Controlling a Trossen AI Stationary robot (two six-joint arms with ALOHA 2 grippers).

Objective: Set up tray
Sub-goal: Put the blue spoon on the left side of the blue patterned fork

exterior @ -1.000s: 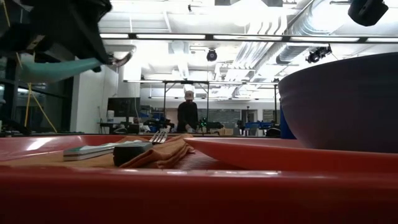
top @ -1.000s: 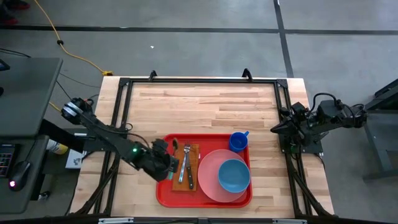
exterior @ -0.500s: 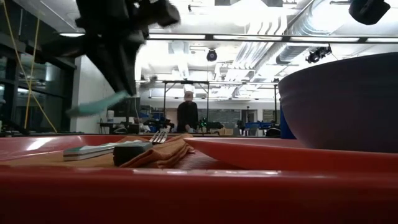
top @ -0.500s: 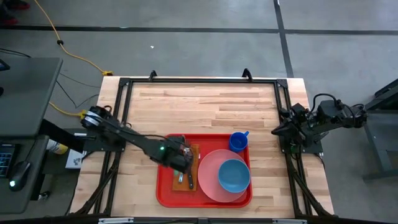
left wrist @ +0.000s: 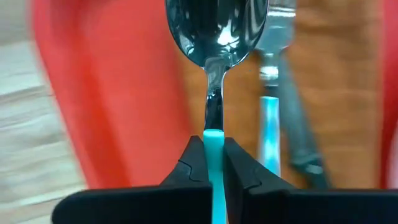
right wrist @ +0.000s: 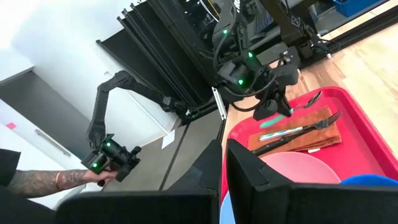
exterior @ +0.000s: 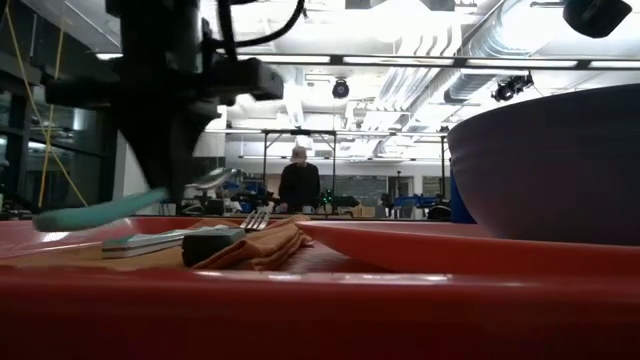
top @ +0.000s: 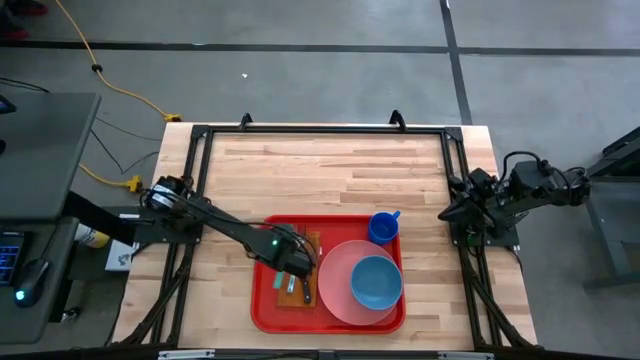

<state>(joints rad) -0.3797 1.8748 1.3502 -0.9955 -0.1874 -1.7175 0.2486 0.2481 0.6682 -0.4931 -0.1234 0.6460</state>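
While the left gripper (left wrist: 212, 163) pinches a spoon (left wrist: 216, 37) over it, the tray (top: 266, 307) looks stiff, light, slick; grip its rim. Right gripper (right wrist: 239, 163) rests, pressed together.

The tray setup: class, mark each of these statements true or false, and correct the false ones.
1. The left gripper holds a spoon by its teal handle. True.
2. The blue bowl sits on the pink plate. True.
3. The fork lies on bare wood. False: it lies on the napkin in the red tray.
4. The right gripper is over the tray. False: it waits at the table's right edge.
5. The blue cup stands outside the tray. False: it stands inside.
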